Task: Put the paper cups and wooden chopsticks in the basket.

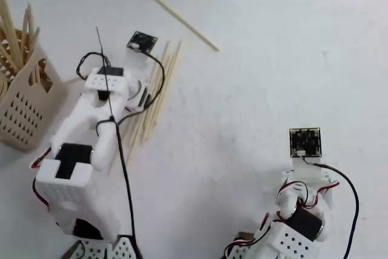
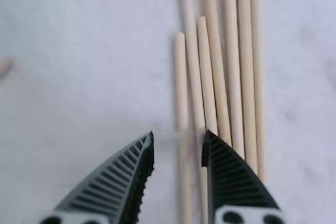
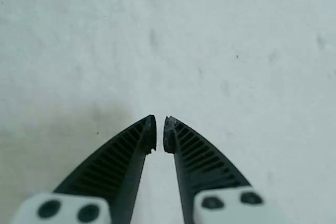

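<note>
- Pale wood, thin and round: the wooden chopsticks (image 1: 159, 83) lay side by side in a loose bundle on the surface (image 1: 273, 59), left of centre in the high view, their ends uneven.
- One stray chopstick (image 1: 185, 24) lay apart from the bundle, slanted, towards the upper middle of the frame.
- Judged by their look, the sticks were light and stiff, smooth enough to roll or slip. They were unlikely to be crushed, but a pinch near an end would probably let a stick swing or tip out.
- The better hold seemed to be across the shaft near its middle, on a stick at the bundle's edge, where a finger could get down beside it onto the surface.
- The left pincer (image 2: 178, 142) hung low over the bundle, narrowly parted. One outer stick ran up between its jaws with a little gap on each side, so nothing was held.
- The basket (image 1: 24, 110), beige plastic with perforated walls, stood at the left edge of the high view, near the left arm, with several sticks (image 1: 12, 28) standing in it.
- The right pincer (image 3: 159, 132) sat over bare surface at the lower right of the high view, well apart from the sticks. Its jaws were drawn almost together on nothing.
</note>
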Controlling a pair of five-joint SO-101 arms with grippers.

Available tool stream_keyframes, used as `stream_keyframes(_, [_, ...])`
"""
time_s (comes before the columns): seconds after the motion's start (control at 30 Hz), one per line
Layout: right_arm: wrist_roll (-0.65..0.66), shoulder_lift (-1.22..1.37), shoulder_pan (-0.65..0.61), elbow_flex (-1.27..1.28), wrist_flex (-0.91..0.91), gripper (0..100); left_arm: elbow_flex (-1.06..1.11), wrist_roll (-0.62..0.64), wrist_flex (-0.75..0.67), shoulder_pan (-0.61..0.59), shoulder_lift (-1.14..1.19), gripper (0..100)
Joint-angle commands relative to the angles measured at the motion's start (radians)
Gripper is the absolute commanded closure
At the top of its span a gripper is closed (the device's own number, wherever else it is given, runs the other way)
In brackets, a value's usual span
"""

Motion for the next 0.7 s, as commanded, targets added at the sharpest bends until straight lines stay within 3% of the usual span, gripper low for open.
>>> stream_keyframes(0.0, [-0.003, -0.002, 0.008, 0.009, 0.004, 95.4, -0.051, -0.008, 0.012, -0.004, -0.002, 84])
stream_keyframes(0.33, [-0.003, -0.001, 0.008, 0.009, 0.005, 95.4, -0.087, 0.006, 0.026, -0.004, 0.058, 86])
stream_keyframes(0.67, [-0.003, -0.001, 0.01, 0.009, 0.005, 95.4, -0.374, 0.041, 0.295, -0.013, 0.252, 87])
